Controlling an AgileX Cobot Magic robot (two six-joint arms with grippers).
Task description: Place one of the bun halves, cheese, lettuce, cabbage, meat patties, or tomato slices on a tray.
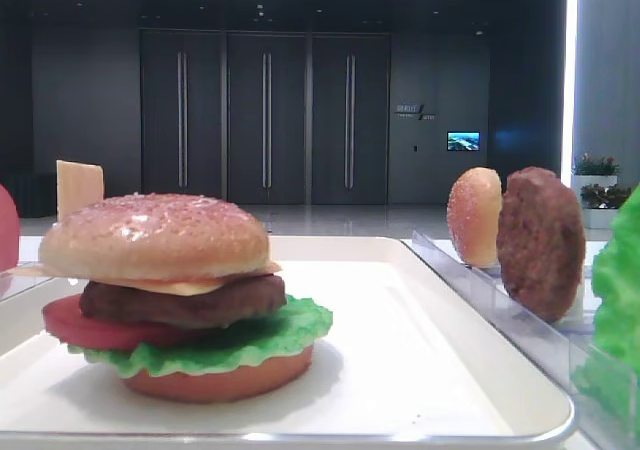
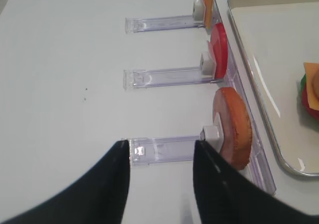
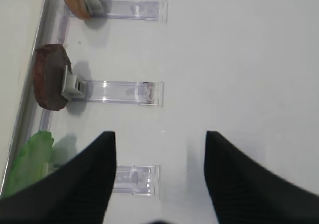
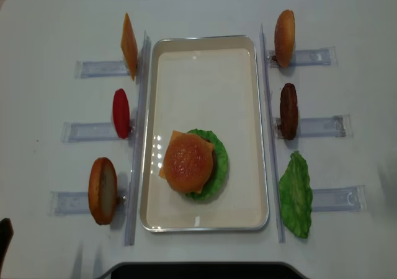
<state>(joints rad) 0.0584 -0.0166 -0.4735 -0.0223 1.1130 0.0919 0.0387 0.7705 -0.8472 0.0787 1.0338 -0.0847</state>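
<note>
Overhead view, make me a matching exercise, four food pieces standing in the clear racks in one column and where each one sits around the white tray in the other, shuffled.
Things:
1. thin flat pale orange cheese slice
2. smooth red round tomato slice
3. thick dark-brown round meat patty
4. bright green ruffled lettuce leaf

Places, relative to the large white rectangular tray in the overhead view:
A. right side, nearest the bottom edge
B. left side, middle rack
C. left side, farthest rack
D. right side, middle rack

Pairs: 1-C, 2-B, 3-D, 4-A
</note>
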